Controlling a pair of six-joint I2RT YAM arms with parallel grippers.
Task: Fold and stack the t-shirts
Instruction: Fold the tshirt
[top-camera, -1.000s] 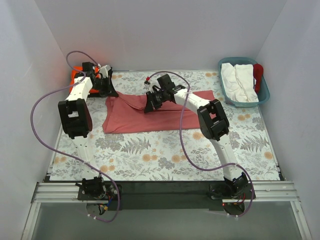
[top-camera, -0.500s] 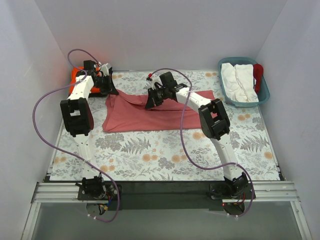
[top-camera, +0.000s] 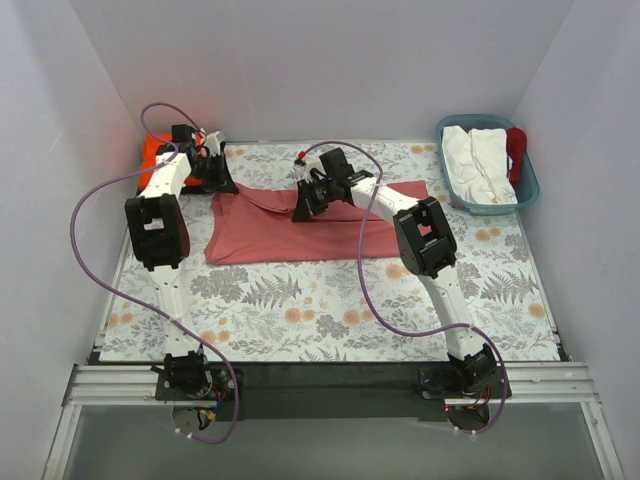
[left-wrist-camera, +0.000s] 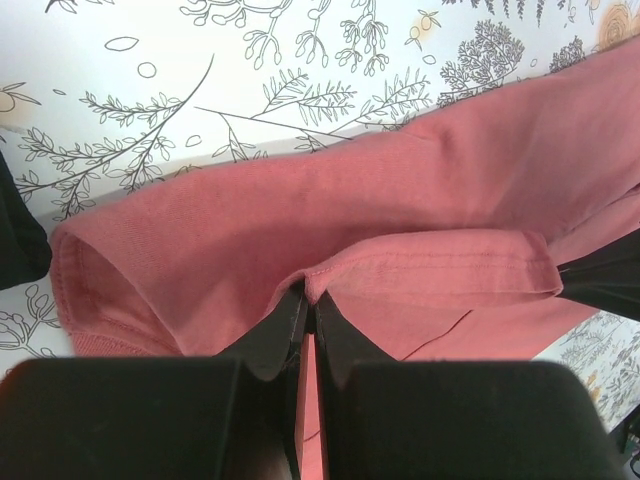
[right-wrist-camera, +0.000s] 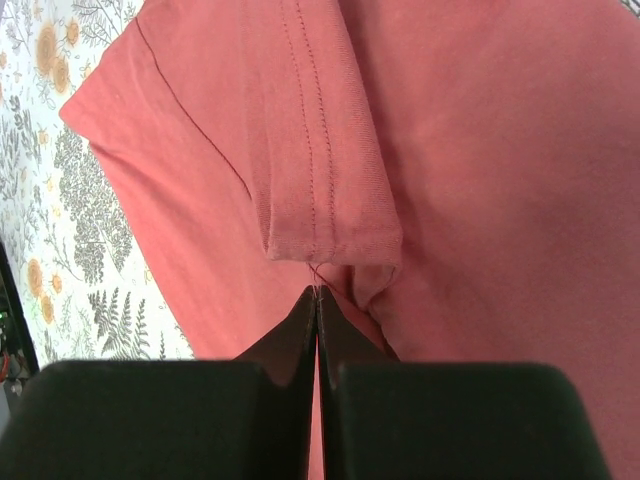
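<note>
The dusty rose-red t-shirt lies spread across the back middle of the table, its far edge folded over. My left gripper is at the shirt's far left corner, shut on a hem fold. My right gripper is on the shirt's far middle, shut at the stitched sleeve hem, with a loose thread and a thin edge of cloth at the tips. The bright orange t-shirt lies at the far left corner behind the left arm. I cannot make out the black t-shirt.
A teal basket holding white cloth and a red piece stands at the back right. White walls close in the back and both sides. A dark shape sits at the left edge of the left wrist view.
Both grippers have shifted slightly toward the back wall with the shirt's folded edge still in them. The shirt's body has hardly moved.
</note>
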